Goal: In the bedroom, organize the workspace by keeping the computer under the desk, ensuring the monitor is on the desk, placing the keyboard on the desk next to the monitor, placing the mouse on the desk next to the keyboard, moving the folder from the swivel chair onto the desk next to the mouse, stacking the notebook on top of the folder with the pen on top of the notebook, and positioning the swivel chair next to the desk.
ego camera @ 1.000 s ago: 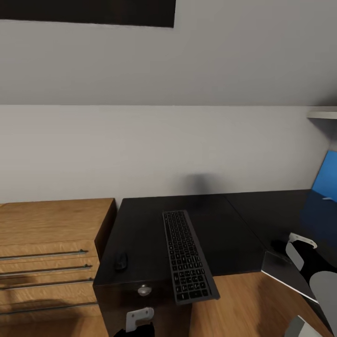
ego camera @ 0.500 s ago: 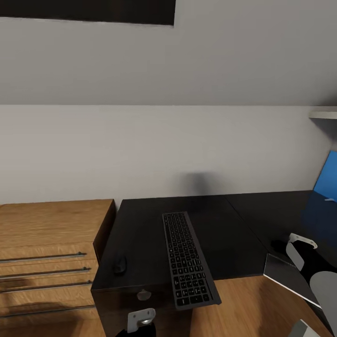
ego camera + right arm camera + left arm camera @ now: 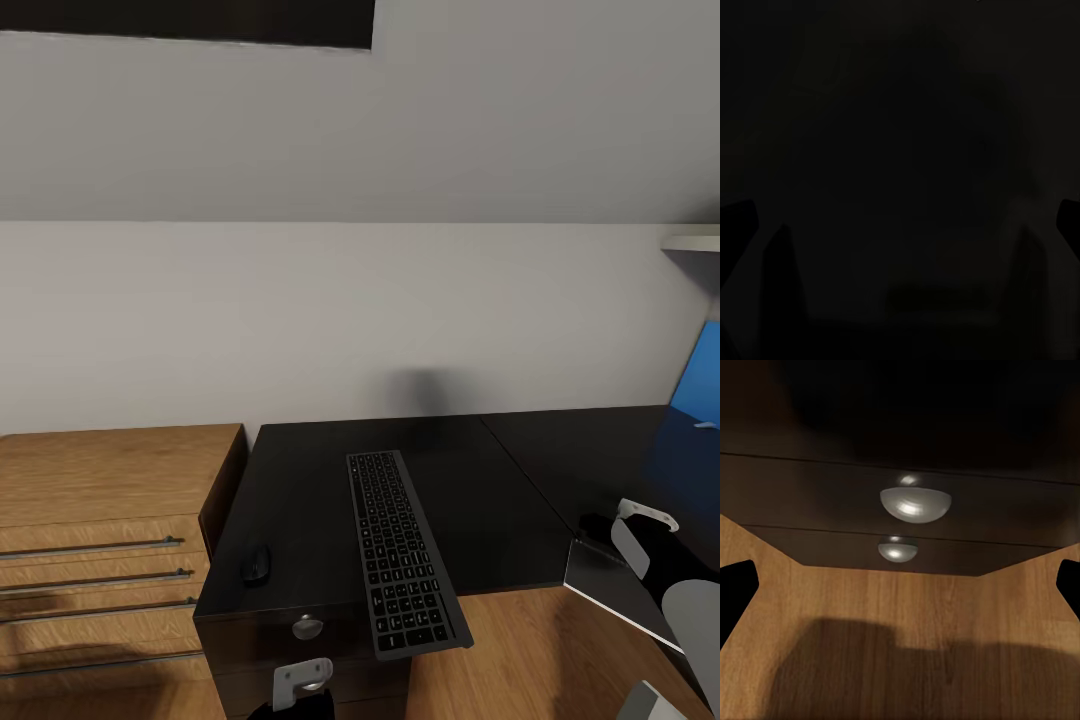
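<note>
Blue-lit monitor (image 3: 700, 400) cut by frame edge; right wrist view nearly black.

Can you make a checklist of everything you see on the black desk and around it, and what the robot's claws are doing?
Surface: black desk, mostly bare top.
Job's things: keyboard lies lengthwise, near end poking past the desk's front edge; mouse to its left, apart from it.
Clutter: blue flat item at the right edge.
Claws: left claw open, facing the drawer knobs; right claw's picture too dark to tell.
Cables: nothing seen.
Surroundings: wooden chest left of the desk, grey wall, wood floor.
</note>
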Tool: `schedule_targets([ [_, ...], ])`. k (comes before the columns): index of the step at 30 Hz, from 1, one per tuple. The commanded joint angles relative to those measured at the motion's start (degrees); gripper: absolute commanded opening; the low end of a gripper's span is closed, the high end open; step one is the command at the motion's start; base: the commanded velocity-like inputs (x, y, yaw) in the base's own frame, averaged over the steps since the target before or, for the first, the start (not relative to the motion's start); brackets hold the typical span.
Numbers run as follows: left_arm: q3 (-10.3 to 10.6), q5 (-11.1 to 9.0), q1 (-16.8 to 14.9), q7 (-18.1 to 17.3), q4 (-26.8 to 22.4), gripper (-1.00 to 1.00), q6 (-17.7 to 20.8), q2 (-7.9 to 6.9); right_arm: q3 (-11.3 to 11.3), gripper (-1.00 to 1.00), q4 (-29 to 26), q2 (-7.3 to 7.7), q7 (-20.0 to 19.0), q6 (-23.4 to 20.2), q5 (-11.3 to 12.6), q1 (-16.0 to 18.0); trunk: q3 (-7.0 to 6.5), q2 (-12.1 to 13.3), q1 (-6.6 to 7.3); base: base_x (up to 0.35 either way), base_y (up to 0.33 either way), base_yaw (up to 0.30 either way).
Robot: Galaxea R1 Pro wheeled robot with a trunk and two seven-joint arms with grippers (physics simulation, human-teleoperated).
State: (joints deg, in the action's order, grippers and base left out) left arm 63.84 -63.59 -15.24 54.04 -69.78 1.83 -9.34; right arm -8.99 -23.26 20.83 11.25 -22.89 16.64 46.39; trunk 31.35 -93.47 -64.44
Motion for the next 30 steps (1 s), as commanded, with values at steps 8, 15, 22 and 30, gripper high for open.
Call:
schedule_targets([
  [8, 0.14, -0.13, -0.07, 0.26, -0.09, 1.00, 0.19, -0.05, -0.02, 1.00, -0.12, 0.00, 0.35, -0.23, 0.18, 0.01, 0.06, -0.04, 0.00, 0.000, 0.000, 0.000],
  [15, 0.14, -0.13, -0.06, 0.21, 0.04, 1.00, 0.19, -0.34, 0.01, 1.00, -0.12, 0.00, 0.35, -0.23, 0.15, 0.01, 0.06, -0.04, 0.00, 0.000, 0.000, 0.000],
  [22, 0.14, -0.13, -0.08, 0.24, 0.08, 1.00, 0.19, -0.40, 0.01, 1.00, -0.12, 0.00, 0.35, -0.23, 0.15, 0.01, 0.06, -0.04, 0.00, -0.117, 0.000, 0.000],
  [30, 0.14, -0.13, -0.06, 0.26, 0.08, 1.00, 0.19, -0.41, 0.02, 1.00, -0.12, 0.00, 0.35, -0.23, 0.15, 0.01, 0.06, -0.04, 0.00, -0.060, 0.000, 0.000],
])
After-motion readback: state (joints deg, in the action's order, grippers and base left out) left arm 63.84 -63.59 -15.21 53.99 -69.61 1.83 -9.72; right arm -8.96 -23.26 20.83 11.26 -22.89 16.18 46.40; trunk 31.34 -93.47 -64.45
